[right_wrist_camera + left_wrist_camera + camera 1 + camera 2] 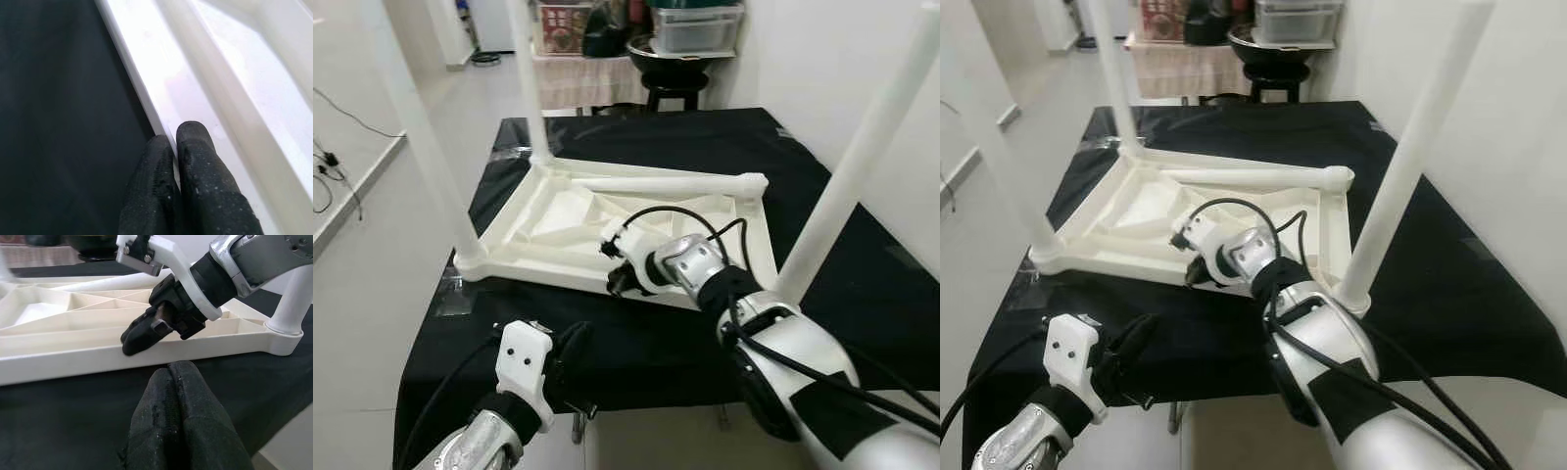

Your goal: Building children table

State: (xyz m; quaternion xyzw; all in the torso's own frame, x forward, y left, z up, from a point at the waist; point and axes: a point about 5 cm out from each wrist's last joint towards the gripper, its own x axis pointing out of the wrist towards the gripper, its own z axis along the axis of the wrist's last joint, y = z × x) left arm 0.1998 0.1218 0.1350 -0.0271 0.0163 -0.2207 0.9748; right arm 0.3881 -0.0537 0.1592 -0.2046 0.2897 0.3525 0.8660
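- Head views: nearest the camera, the left hand [570,354] hovers over the near edge of the black tabletop [862,264], its fingers closed and holding nothing.
- Beyond it the white children's table [558,220] lies upside down on the tabletop, three legs [847,171] standing upward and a fourth leg [666,183] lying flat inside the ribbed underside.
- The right hand [615,284] rests at the table's near rim.
- Further back, a clear plastic box [697,27] sits on a shelf; its contents cannot be made out.
- Left wrist view: the left hand's fingers [183,416] are pressed together, empty, facing the rim [73,362].
- Right wrist view: the right hand's fingers [195,161] are close together at the rim's outer edge, not gripping it.
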